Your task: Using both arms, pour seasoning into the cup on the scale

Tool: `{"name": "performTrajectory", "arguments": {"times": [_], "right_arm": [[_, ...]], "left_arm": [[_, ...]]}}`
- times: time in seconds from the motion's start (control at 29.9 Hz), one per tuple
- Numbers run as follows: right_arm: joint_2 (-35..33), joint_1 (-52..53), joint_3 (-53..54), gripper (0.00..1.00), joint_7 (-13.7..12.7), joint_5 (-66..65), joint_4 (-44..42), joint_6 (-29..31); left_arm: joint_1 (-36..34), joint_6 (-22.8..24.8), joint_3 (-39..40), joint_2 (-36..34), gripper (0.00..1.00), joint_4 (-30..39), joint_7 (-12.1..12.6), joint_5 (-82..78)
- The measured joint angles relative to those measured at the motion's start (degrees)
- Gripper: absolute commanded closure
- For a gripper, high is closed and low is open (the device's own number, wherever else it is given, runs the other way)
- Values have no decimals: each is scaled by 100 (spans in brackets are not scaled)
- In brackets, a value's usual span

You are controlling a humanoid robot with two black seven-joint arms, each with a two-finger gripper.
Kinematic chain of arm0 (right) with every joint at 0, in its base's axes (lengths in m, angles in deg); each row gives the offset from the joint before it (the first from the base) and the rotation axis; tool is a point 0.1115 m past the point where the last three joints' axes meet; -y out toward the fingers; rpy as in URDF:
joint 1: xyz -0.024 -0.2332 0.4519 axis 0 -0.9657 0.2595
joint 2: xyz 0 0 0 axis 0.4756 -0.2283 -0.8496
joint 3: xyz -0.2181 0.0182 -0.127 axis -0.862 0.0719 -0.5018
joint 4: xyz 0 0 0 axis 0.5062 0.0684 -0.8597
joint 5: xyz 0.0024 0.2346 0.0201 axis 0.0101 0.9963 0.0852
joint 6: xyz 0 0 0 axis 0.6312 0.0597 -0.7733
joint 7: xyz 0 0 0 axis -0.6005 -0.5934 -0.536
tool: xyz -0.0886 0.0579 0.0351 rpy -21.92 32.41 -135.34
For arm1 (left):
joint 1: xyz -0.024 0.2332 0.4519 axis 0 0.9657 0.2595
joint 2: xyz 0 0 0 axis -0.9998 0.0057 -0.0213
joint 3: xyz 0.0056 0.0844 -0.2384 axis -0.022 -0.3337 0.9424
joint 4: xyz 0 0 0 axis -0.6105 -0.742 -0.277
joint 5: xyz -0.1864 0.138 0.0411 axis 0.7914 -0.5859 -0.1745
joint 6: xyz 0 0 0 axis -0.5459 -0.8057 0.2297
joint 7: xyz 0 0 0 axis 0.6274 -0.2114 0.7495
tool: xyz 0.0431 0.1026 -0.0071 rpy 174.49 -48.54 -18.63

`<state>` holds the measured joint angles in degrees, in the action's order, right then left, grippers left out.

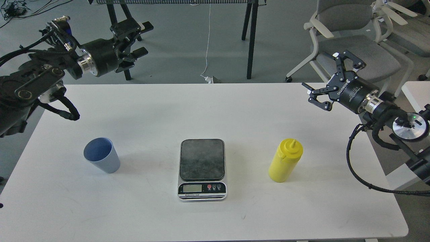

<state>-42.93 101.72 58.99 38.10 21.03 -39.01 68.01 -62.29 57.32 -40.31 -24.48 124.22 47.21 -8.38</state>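
Observation:
A light-blue cup (102,155) stands upright on the white table (201,111), left of centre. The scale (202,169) lies in the middle with nothing on its dark platform. To its right the yellow seasoning bottle (285,160) stands upright with its nozzle up. My left gripper (138,39) hangs open above the table's far left edge, well behind the cup and holding nothing. Over the far right corner my right gripper (331,79) is also open and empty, well behind the bottle.
Grey office chairs (349,50) stand behind the table at the right. Black stand legs (250,37) and a white cable are on the floor behind the table. A second white surface (415,92) shows at the right edge.

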Motion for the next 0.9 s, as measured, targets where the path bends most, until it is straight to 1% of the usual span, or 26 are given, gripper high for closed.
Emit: {"name": "performTrajectory", "arguments": {"times": [0.3, 0.9], "right_arm": [[-2, -12, 0, 0, 2, 4, -14, 0], [4, -12, 11, 0, 6, 6, 3, 0]], "left_arm": [[0, 0, -4, 12, 0, -1, 0, 242], [5, 0, -22, -8, 0, 2, 0, 244]]}}
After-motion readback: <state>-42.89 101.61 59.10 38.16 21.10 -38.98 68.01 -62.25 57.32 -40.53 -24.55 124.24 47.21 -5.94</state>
